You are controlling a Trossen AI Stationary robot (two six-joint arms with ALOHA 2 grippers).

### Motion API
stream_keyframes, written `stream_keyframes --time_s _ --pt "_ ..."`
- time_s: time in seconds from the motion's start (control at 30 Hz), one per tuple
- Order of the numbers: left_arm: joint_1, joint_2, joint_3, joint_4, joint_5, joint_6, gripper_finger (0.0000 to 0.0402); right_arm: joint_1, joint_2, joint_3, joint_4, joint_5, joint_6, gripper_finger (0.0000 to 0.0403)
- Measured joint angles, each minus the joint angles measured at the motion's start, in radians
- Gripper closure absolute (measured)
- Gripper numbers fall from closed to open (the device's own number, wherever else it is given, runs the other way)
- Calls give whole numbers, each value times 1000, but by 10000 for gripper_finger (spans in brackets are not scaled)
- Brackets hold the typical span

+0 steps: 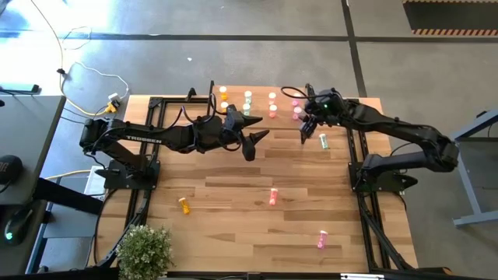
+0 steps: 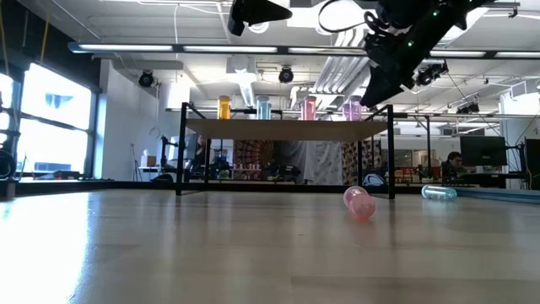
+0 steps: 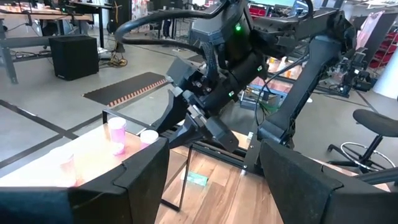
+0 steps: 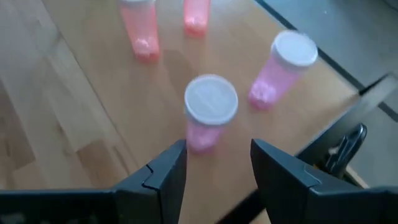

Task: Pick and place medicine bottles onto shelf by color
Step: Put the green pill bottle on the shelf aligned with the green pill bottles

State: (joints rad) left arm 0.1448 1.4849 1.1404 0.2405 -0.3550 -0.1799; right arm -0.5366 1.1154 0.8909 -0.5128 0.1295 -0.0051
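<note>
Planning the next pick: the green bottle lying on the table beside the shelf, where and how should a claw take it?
Grip the green bottle across the middle of its body, coming straight down from above. It lies on its side on the table, so the round sides are free and the claw should straddle its length crosswise. The right claw hangs nearest.

Two arms, matte black throughout, built of boxy segmented links on black base mounts. Left arm (image 1: 148, 136) carries white block lettering along its long link; thin black cables loop out near its wrist. Right arm (image 1: 389, 128) shows a small green indicator light on the wrist housing, with loose black cabling beside it. Left gripper (image 3: 214, 174): two broad, flat, dark fingers with angular bevelled edges. Right gripper (image 4: 217, 171): same dark, wedge-shaped fingers with a faint textured finish.
</note>
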Motion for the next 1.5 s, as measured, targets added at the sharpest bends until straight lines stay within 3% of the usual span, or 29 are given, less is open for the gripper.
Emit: stream_keyframes --time_s 0.37,0.7,0.9,1.23,1.5 --pt "23 0 0 -39 0 25 161 0 -93 36 -213 -71 168 233" --pt "63 0 0 -132 4 18 161 -42 -125 212 -531 -2 290 233" --pt "73 0 0 -137 11 67 161 -179 -116 219 -549 -15 369 233" --pt "73 0 0 -146 66 95 161 -533 -11 219 -618 -231 525 233" --pt "73 0 0 -147 80 147 161 -622 156 219 -719 -301 555 233"
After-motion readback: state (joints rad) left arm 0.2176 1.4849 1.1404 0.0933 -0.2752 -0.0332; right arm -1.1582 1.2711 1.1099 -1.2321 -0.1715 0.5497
